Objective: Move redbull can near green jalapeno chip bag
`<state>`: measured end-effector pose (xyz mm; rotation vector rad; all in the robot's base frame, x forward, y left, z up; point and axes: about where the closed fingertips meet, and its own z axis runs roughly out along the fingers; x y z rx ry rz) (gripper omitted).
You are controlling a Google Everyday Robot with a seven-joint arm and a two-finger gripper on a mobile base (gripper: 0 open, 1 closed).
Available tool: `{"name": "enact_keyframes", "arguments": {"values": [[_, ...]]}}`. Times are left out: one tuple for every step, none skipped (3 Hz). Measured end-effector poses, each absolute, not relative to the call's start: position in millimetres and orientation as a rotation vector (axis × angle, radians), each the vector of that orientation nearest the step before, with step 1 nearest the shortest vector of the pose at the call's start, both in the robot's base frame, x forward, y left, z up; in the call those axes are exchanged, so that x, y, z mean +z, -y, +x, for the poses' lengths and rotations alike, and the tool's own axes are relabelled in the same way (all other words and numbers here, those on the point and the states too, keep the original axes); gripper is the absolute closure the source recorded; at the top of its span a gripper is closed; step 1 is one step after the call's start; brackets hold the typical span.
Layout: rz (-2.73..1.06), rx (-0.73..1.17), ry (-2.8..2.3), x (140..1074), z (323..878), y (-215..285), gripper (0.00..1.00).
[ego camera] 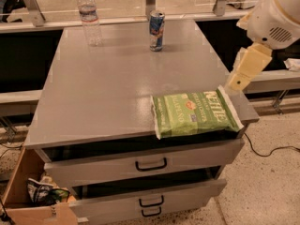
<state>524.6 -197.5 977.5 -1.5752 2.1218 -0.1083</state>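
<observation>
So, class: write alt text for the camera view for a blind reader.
A can stands at the back of a grey cabinet, apart from the green chip bag lying at its front right corner. The tool hangs beside the right edge; a bottle stands back left.

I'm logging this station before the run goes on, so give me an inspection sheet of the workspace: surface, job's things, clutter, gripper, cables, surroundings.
Surface: grey cabinet top; two drawers below it, partly pulled out.
Job's things: redbull can upright at the back centre; green jalapeno chip bag lying flat at the front right corner, well apart from the can.
Clutter: water bottle upright at the back left.
Grippers: gripper by the cabinet's right edge, just past the bag, far from the can.
Cables: dark cable on the floor at right.
Surroundings: cardboard box on the floor at lower left, holding a dark snack bag.
</observation>
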Motion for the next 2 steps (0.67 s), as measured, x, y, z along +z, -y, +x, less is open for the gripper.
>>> {"name": "enact_keyframes", "arguments": {"values": [[-1.486, -0.041, -2.086, 969.2, 579.5, 186.5, 0.00], [-1.381, 0.100, -2.062, 957.3, 640.2, 174.6, 0.00]]}}
